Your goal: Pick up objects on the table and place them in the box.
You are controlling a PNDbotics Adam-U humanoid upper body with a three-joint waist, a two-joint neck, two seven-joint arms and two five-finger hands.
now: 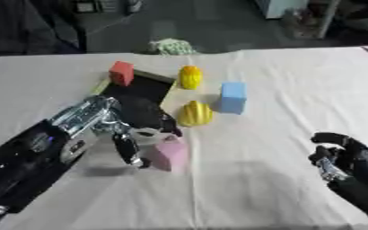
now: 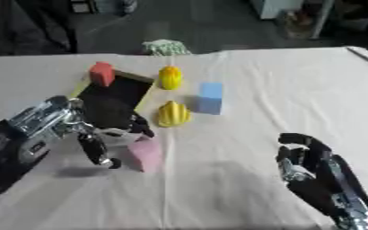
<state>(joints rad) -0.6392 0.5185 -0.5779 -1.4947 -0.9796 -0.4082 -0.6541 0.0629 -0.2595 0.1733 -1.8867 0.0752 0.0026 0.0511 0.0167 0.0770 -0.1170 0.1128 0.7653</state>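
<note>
A pink block (image 1: 170,154) stands on the white cloth in front of the box (image 1: 168,92), a shallow black tray with a tan rim. My left hand (image 1: 142,117) reaches in from the lower left and hovers wide open just left of the pink block, not holding it. A red block (image 1: 122,72) sits at the box's far left corner. Two yellow ridged objects (image 1: 190,77) (image 1: 195,113) and a blue block (image 1: 233,97) lie right of the box. My right hand (image 2: 317,168) hovers open at the lower right.
A green and white bundle (image 1: 171,46) lies at the table's far edge. The wrinkled cloth stretches wide to the right of the blue block. Beyond the table are dark floor and furniture.
</note>
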